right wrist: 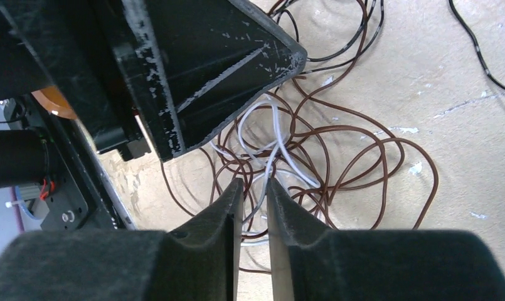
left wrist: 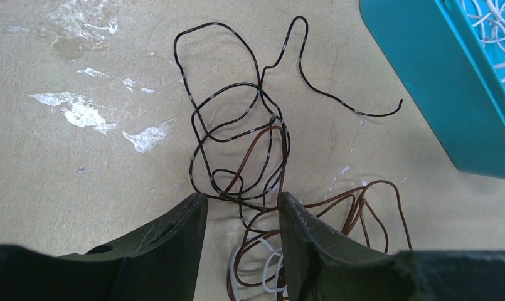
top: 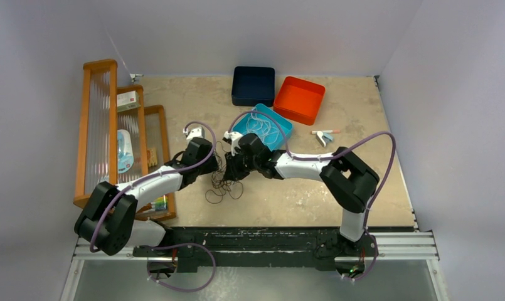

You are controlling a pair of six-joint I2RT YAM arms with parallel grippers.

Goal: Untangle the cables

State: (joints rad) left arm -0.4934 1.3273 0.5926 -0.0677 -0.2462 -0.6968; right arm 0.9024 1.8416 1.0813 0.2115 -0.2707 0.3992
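A tangle of thin dark brown, black and white cables (top: 223, 183) lies on the beige table between my two grippers. In the left wrist view the black and brown loops (left wrist: 234, 119) spread ahead, with white loops (left wrist: 268, 269) low between my fingers. My left gripper (left wrist: 240, 199) is open, its jaws either side of several strands just above the table. My right gripper (right wrist: 254, 183) hovers over the brown loops (right wrist: 356, 157). Its jaws are narrowly apart, and a white cable (right wrist: 271, 150) runs into the gap, thinner than that gap. The left gripper's finger (right wrist: 206, 63) looms just beyond it.
A teal tray (top: 286, 128) holding white cables sits just behind the tangle, its wall near in the left wrist view (left wrist: 425, 75). A navy box (top: 253, 84) and an orange tray (top: 298, 99) stand further back. A wooden rack (top: 99, 125) lines the left side. A small tool (top: 325, 135) lies at the right.
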